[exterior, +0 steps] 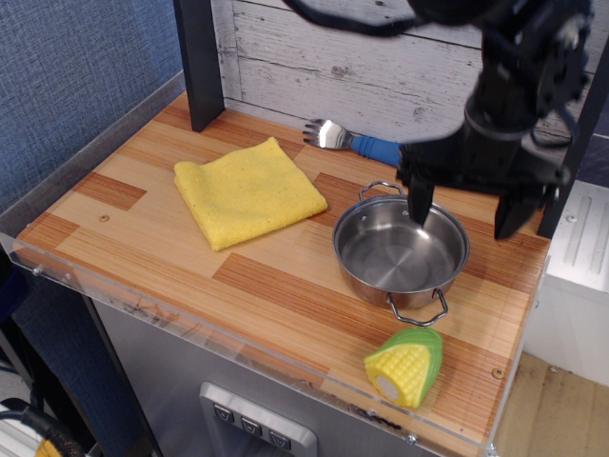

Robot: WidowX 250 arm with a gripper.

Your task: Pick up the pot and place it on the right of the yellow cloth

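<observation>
The shiny steel pot point(400, 252) with two wire loop handles stands on the wooden table, to the right of the flat yellow cloth point(247, 190) and apart from it. My gripper point(463, 217) is open and empty, raised above the pot's far right rim, with one finger point(419, 202) over the pot's back edge and the other finger point(509, 214) out past its right side.
A toy corn point(406, 365) lies near the front edge, just in front of the pot. A fork with a blue handle point(366, 145) lies at the back by the white plank wall. A dark post point(198, 62) stands at the back left. The table's right edge point(533, 286) is near the pot.
</observation>
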